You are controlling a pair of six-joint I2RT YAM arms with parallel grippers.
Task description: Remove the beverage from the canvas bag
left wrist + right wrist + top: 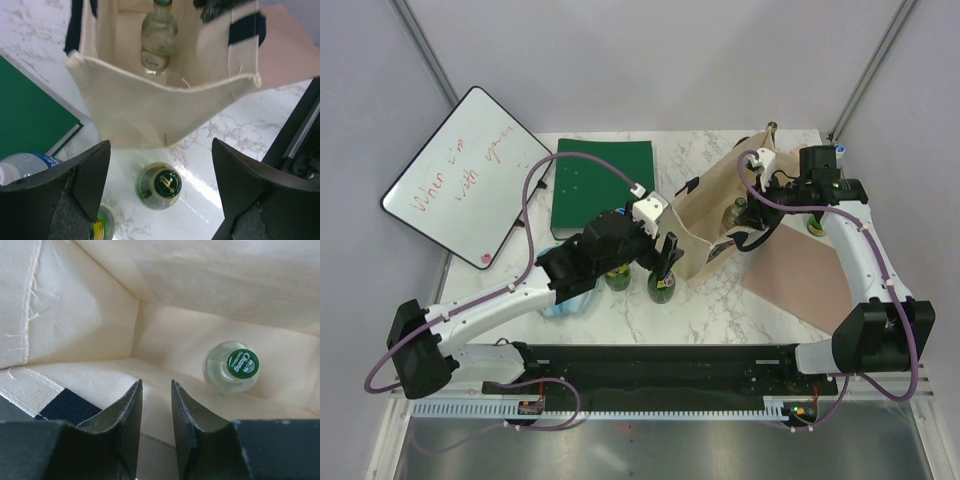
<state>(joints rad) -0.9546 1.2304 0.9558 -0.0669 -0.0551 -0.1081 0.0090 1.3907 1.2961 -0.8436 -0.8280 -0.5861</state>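
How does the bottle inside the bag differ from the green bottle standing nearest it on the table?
The bag's bottle is clear glass; the table bottle is dark green. The bag's bottle stands inside the canvas bag, the table bottle outside on the marble table. The bag's bottle has a bright green lettered cap; the table bottle's is dark with a gold emblem. Both stand upright, capped.

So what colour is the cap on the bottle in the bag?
Green cap, clearest in right wrist view.

The boxy beige canvas bag (705,215) stands on the white marble table (720,305), right of the flat green board (600,185). Inside it stands a clear glass bottle (158,42). At its near left corner, under my left gripper (159,150), stands a green glass bottle (160,186).
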